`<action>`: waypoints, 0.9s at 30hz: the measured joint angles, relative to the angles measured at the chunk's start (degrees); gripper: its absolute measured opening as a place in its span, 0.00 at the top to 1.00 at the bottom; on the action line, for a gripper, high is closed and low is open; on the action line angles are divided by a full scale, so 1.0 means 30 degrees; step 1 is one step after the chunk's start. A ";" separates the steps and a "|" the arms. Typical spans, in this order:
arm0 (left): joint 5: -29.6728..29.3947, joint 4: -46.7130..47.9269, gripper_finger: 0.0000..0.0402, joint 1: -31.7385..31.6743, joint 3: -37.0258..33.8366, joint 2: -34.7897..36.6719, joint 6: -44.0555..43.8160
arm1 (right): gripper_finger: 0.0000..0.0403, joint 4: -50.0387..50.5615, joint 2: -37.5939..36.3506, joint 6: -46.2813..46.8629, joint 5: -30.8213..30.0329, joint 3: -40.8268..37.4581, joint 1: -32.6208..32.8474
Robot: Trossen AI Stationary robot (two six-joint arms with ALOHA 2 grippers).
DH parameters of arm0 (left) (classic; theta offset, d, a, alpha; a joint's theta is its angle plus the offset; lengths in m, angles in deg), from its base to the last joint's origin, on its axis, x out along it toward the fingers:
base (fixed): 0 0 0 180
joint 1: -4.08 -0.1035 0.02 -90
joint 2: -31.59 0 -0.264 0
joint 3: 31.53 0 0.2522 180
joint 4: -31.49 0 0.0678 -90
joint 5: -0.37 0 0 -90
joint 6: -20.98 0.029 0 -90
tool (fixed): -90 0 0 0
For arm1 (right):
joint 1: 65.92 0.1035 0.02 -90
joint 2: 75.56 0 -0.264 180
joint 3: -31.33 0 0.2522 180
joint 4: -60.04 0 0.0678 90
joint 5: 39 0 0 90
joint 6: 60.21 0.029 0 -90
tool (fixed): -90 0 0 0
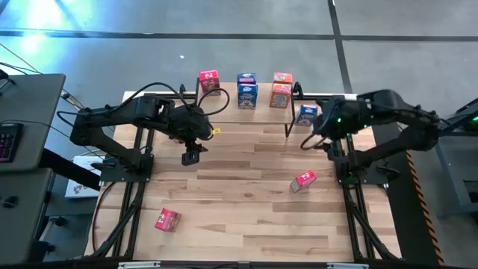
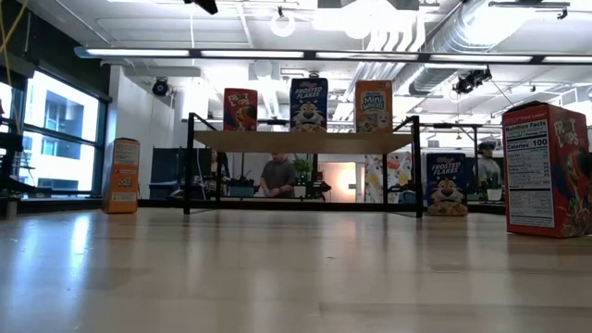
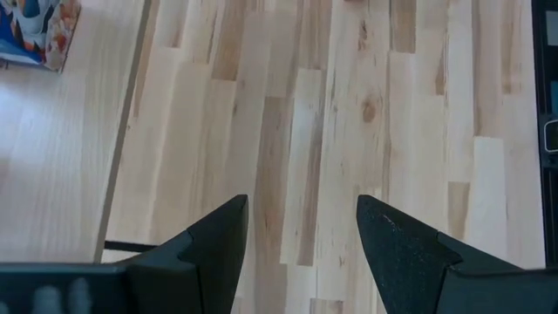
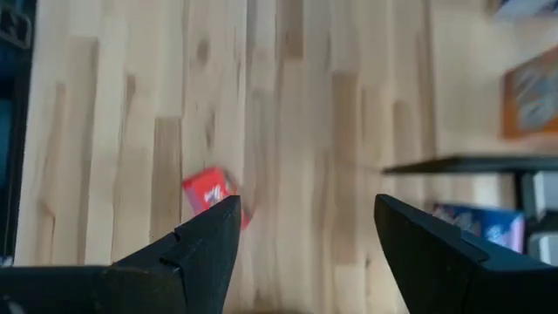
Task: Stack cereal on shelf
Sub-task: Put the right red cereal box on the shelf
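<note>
Evenly and brightly lit from overhead. Pale glare at the upper left corner of the high view on the grey floor (image 1: 33, 41), with soft, short shadows under both arms on the table (image 1: 246, 202). Seen from table height: long ceiling light strips (image 2: 305, 55) blown out to white, daylight through the windows (image 2: 55, 139) on the left, a broad sheen across the near tabletop, which lies soft and out of focus. Crisp wood grain in the left wrist view. Smeared by motion blur in the right wrist view: a red box (image 4: 214, 196) with fuzzy edges, an orange box (image 4: 532, 92) equally hazy.
</note>
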 joint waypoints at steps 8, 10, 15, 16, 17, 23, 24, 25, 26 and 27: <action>0.0000 -0.0001 0.49 0.0000 0.0000 0.0000 -0.0647 | 0.36 -0.1501 -0.1737 0.1754 0.0098 -0.5209 0.1627; 0.0000 0.0000 0.49 0.0000 0.0000 0.0000 -0.0640 | 0.36 -0.2287 -0.2005 0.2010 0.0291 -0.6249 0.2078; 0.0000 0.0005 0.49 0.0000 0.0000 0.0000 -0.0633 | 0.36 -0.4162 -0.2372 0.2870 0.0683 -0.8402 0.3312; 0.0000 0.0002 0.49 0.0000 0.0000 0.0000 -0.0633 | 0.36 -0.4445 -0.2365 0.3081 0.0761 -0.8755 0.3558; 0.0000 0.0007 0.49 0.0000 0.0000 0.0000 -0.0633 | 0.36 -0.4697 -0.2358 0.3314 0.0810 -0.9082 0.3809; 0.0000 0.0007 0.49 0.0000 0.0000 0.0000 -0.0633 | 0.36 -0.6638 -0.2314 0.4030 0.0823 -1.0993 0.5167; 0.0000 0.0007 0.49 0.0000 0.0000 0.0000 -0.0633 | 0.36 -0.7008 -0.2314 0.4149 0.0823 -1.1284 0.5350; 0.0000 0.0007 0.49 0.0005 0.0000 0.0000 -0.0633 | 0.36 -0.7319 -0.2307 0.4175 0.0831 -1.1560 0.5509; 0.0000 0.0007 0.49 0.0000 0.0000 0.0000 -0.0633 | 0.36 -0.7483 -0.2309 0.4192 0.0829 -1.1807 0.5675; 0.0000 0.0007 0.49 0.0001 0.0000 0.0000 -0.0633 | 0.36 -0.7660 -0.2314 0.4238 0.0823 -1.2074 0.5841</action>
